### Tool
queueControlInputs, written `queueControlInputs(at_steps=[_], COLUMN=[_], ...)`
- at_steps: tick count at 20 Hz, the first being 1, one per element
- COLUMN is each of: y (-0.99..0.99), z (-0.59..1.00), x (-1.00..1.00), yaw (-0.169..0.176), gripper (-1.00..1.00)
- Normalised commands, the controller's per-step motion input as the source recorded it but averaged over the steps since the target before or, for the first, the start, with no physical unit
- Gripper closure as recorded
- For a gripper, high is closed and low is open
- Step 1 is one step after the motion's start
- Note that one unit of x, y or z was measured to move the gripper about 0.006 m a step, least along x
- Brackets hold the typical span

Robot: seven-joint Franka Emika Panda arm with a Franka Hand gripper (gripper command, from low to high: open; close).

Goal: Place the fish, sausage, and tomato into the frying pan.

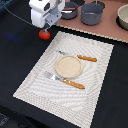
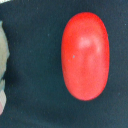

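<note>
Exterior view has the gripper [image 1: 46, 27] right above the tomato [image 1: 44, 34], not clenched, so center first.

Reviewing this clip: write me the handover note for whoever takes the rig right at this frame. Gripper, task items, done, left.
Gripper: poised directly above the tomato; it is open.
Tomato: on the dark cloth, just off the placemat corner, not lifted; it fills the wrist view.
Frying pan: on the tan board at the back, beside the grey pot; a brown, sausage-like item shows inside.
Fish: not visible in either view.
Done: the sausage appears to be in the pan.
Left: grasp the tomato and carry it to the pan; locate the fish.
</note>
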Motion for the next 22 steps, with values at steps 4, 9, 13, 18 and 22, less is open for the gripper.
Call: queueControlInputs(at_steps=[4,9,13,18,22], y=[0.0,0.0,0.0,0.0,0.0], z=[-0.37,-0.39,-0.43,-0.37,-0.24], x=[-0.41,-0.52,-0.61,-0.51,-0.28], yaw=[0.0,0.0,0.0,0.0,0.0], gripper=[-1.0,-1.0,-1.0,1.0,1.0])
